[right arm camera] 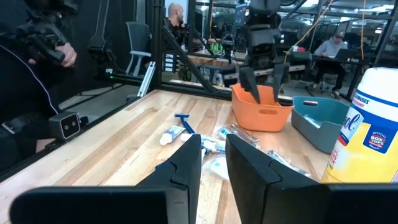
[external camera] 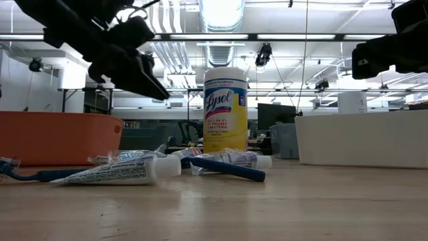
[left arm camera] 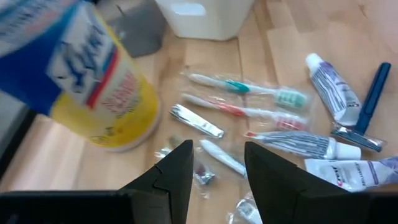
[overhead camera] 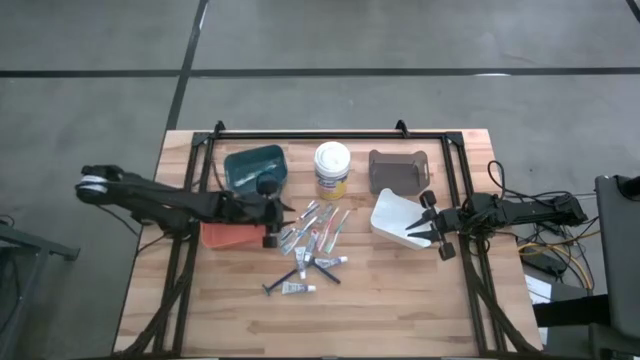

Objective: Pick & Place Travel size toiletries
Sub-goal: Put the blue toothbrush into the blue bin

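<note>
The toiletries lie in a loose pile (overhead camera: 315,240) on the wooden table: wrapped toothbrushes (left arm camera: 249,93), small white tubes (left arm camera: 333,87) and a blue razor (left arm camera: 370,99). My left gripper (overhead camera: 283,213) hangs open above the pile's left edge, just right of the orange bin (overhead camera: 230,235). In its wrist view the open fingers (left arm camera: 217,155) stand over small wrapped items without touching them. My right gripper (overhead camera: 410,232) waits, open, at the white bin (overhead camera: 393,220) on the right, empty.
A yellow-labelled wipes tub (overhead camera: 332,170) stands behind the pile. A teal bin (overhead camera: 255,165) sits far left and a grey bin (overhead camera: 398,170) far right. A black frame borders the table. Bare wood (overhead camera: 380,300) lies near the front edge. People are in the room beyond.
</note>
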`<state>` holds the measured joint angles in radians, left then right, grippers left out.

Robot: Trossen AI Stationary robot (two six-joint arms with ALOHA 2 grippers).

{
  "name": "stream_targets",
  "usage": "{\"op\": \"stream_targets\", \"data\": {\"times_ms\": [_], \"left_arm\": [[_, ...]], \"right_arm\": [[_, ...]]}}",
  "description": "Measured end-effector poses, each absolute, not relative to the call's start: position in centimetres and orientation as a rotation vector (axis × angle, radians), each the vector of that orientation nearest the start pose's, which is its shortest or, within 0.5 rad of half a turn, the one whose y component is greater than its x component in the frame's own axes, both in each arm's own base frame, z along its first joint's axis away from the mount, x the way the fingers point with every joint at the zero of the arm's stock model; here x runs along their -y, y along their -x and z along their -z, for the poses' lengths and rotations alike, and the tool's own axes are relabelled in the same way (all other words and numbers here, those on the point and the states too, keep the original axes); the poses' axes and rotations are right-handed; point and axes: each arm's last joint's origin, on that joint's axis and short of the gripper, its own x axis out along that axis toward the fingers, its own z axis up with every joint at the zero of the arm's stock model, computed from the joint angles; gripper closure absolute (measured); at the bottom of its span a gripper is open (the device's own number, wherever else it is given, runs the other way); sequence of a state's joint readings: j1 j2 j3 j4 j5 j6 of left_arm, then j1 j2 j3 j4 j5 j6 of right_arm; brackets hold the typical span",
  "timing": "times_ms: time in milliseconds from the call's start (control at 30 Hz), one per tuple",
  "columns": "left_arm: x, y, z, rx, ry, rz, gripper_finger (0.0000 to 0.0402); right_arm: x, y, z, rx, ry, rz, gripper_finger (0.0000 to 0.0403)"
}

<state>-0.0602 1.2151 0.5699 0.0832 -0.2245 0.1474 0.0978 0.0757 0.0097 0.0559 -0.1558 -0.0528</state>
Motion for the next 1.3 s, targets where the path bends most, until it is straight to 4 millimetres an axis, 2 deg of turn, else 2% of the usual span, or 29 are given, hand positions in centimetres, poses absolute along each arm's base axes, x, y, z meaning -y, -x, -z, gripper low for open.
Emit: {"op": "stream_targets", "data": {"times_ms": [300,467,733,1067,1300], "left_arm": [[2.1,-27.4,-18.3,-0.667,-0.133,-0.112,0.0252],[2.2,-28.8,-17.2,-0.713,-0.04,-0.169,0.0252],[2.1,-29.6,-15.4,-0.825,0.074,-0.312,0.0252],[2.5,-29.9,-13.8,-0.872,0.27,-0.312,0.0252],[2.6,-30.3,-12.9,-0.89,0.277,-0.327,0.0252]], "right_arm": [[-1.4,-10.1,-16.6,-0.003,0.052,-0.253,0.0318],[-1.4,-10.1,-16.6,-0.004,0.052,-0.254,0.0323],[-1.4,-10.1,-16.6,-0.004,0.052,-0.253,0.0335],[-1.4,-10.1,-16.6,-0.007,0.052,-0.254,0.0323],[-1.4,-10.1,-16.6,-0.008,0.052,-0.254,0.0318]]}}
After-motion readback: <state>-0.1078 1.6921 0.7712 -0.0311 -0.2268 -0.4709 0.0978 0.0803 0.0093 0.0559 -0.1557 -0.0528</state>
